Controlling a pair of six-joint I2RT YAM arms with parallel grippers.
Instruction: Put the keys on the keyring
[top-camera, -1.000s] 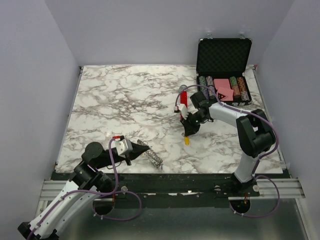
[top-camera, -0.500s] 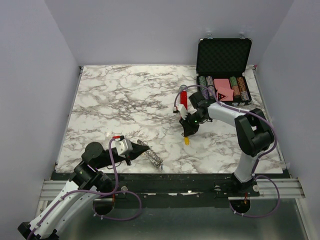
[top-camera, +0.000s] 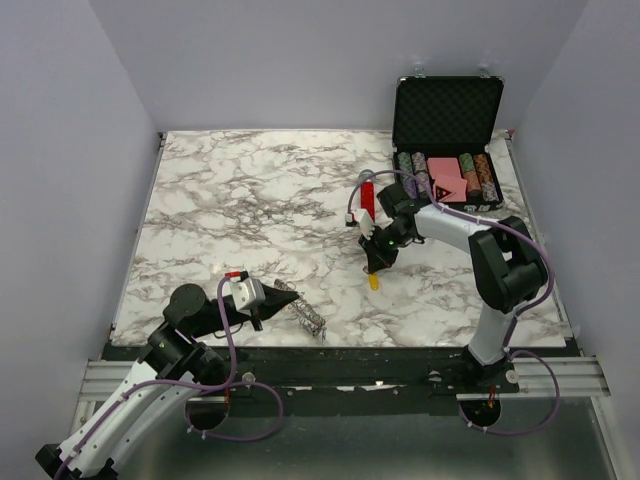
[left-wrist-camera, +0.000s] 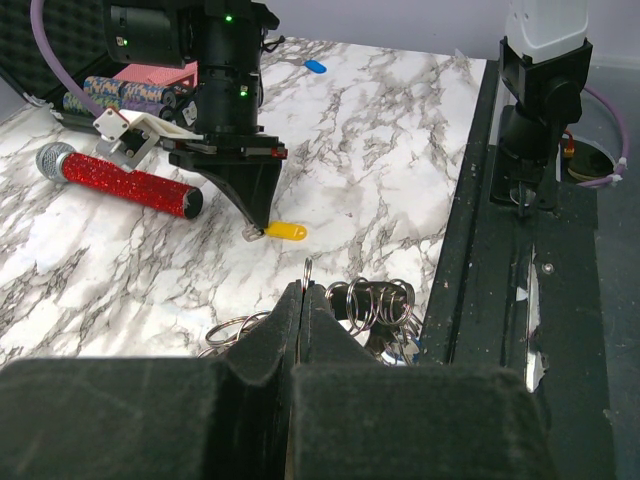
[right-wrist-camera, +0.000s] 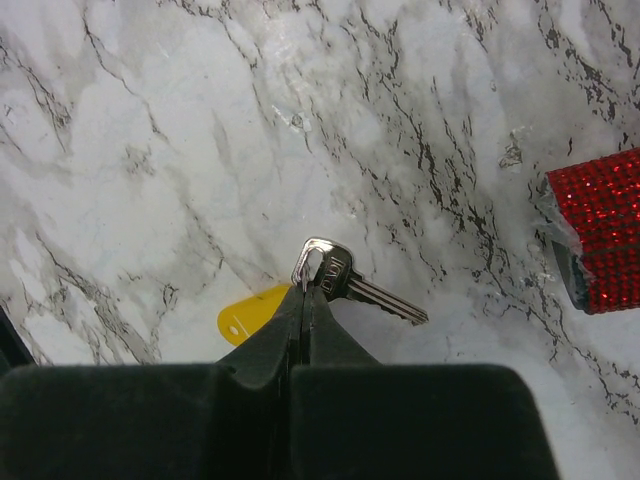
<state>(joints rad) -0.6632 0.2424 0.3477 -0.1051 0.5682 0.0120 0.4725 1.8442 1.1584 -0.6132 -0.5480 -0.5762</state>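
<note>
Right wrist view: right claw (right-wrist-camera: 304, 292) pinches the key (right-wrist-camera: 352, 287) by its head, near the red cylinder (right-wrist-camera: 600, 230). Left claw (left-wrist-camera: 300, 298) is clamped on the keyring (left-wrist-camera: 378, 305).

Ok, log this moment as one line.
left hand: shut on keyring | right hand: shut on key, on table | key not yet on keyring

Marble table (top-camera: 250, 200) carries: black case (top-camera: 447, 110) far right, red cylinder (top-camera: 367, 194), yellow-tagged key (top-camera: 373, 282) mid-right, keyring (top-camera: 305, 313) at near edge, possibly partly lifted.
</note>
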